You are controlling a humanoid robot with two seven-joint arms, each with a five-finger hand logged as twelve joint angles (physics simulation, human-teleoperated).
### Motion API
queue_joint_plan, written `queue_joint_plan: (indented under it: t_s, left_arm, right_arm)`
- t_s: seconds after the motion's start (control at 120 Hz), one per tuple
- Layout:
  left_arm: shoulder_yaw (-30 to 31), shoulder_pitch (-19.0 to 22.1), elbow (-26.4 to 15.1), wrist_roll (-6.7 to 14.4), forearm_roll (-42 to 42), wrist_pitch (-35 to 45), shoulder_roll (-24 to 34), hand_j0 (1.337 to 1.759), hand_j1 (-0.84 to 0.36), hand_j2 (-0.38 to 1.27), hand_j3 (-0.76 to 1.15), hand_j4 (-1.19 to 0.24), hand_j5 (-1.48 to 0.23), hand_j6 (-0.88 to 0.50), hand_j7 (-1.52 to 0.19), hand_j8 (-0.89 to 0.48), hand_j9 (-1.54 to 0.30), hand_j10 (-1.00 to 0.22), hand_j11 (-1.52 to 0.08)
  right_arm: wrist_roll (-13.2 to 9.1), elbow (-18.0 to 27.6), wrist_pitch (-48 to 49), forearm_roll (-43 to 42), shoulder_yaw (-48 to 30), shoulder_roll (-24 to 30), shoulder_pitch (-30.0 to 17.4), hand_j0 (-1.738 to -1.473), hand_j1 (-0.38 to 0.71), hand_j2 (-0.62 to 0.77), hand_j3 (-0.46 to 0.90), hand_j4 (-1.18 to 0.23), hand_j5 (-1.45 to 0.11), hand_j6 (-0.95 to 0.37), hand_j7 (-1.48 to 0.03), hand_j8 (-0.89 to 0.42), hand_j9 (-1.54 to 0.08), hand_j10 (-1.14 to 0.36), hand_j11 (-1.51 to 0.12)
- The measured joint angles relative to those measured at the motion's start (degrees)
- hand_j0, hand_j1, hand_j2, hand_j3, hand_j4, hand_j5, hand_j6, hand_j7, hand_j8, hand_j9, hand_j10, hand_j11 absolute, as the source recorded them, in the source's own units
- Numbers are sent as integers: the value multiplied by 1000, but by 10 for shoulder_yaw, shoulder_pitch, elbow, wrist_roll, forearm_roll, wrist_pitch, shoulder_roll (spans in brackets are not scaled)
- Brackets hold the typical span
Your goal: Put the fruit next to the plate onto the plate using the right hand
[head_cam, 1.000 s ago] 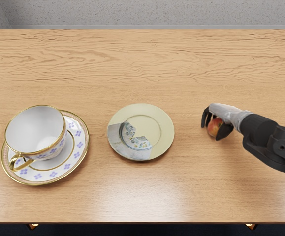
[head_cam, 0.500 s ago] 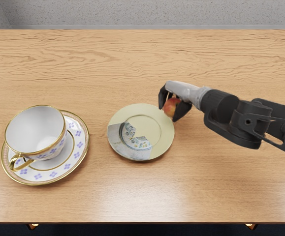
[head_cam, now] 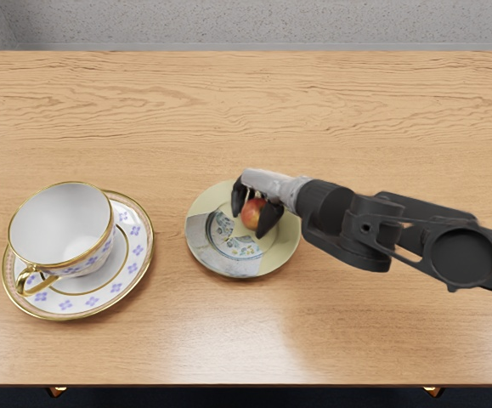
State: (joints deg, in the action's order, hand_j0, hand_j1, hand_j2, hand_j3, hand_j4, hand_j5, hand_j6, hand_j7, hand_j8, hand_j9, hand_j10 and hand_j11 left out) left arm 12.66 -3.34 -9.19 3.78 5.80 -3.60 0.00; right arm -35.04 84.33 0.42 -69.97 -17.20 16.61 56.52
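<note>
One red-yellow fruit | gripped by right hand | above plate

a simulated home dining setting: a wooden tabletop laid with a gold-rimmed teacup on its floral saucer and a pale yellow-green plate.

Light wooden table, a pale yellow-green plate near its middle, a flowered saucer nearby
</note>
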Motion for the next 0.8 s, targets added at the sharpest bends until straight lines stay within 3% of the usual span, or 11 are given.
queue_joint_plan:
  t_s: [0.1, 0.192, 0.2, 0.242, 0.417, 0.558, 0.683, 0.8]
  left_arm:
    - [0, 0, 0, 0, 0, 0, 0, 1658, 55, 49, 0, -245, -318, -245, -318, -245, -318, -245, -318]
    - [0, 0, 0, 0, 0, 0, 0, 1658, 55, 49, 0, -245, -318, -245, -318, -245, -318, -245, -318]
    - [0, 0, 0, 0, 0, 0, 0, 1658, 55, 49, 0, -245, -318, -245, -318, -245, -318, -245, -318]
    - [0, 0, 0, 0, 0, 0, 0, 1658, 55, 49, 0, -245, -318, -245, -318, -245, -318, -245, -318]
    - [0, 0, 0, 0, 0, 0, 0, 1658, 55, 49, 0, -245, -318, -245, -318, -245, -318, -245, -318]
    - [0, 0, 0, 0, 0, 0, 0, 1658, 55, 49, 0, -245, -318, -245, -318, -245, -318, -245, -318]
    - [0, 0, 0, 0, 0, 0, 0, 1658, 55, 49, 0, -245, -318, -245, -318, -245, -318, -245, -318]
    - [0, 2, -1, 0, 0, 0, 0, 1658, 55, 49, 0, -245, -318, -245, -318, -245, -318, -245, -318]
  right_arm:
    - [0, -15, -1, -1, 4, -9, -5, -1653, 230, 166, 1, -747, -1079, -474, -1014, -289, -1044, -438, -1071]
    - [0, -22, -13, 1, 0, -20, -11, -1655, 38, 105, 0, -493, -709, -319, -667, -201, -687, -305, -704]
    - [0, -23, -14, 1, 0, -20, -11, -1655, 24, 101, 0, -473, -684, -307, -642, -193, -662, -277, -775]
    - [0, -23, -17, 2, -4, -22, -12, -1655, -39, 81, 0, -392, -562, -256, -531, -164, -545, -243, -660]
    - [0, 13, -13, 55, -42, 6, 2, -1657, -197, 32, 0, -185, -262, -128, -248, -88, -254, -121, -303]
    - [0, 28, 73, 216, -95, 79, 12, -1657, -255, 13, 0, -109, -151, -81, -144, -61, -147, -77, -172]
    - [0, 14, 244, 402, -131, 187, 14, -1658, -280, 4, 0, -74, -101, -60, -98, -48, -99, -57, -113]
    - [0, -13, 313, 527, -146, 273, 15, -1658, -294, 0, 0, -57, -76, -49, -73, -42, -74, -47, -82]
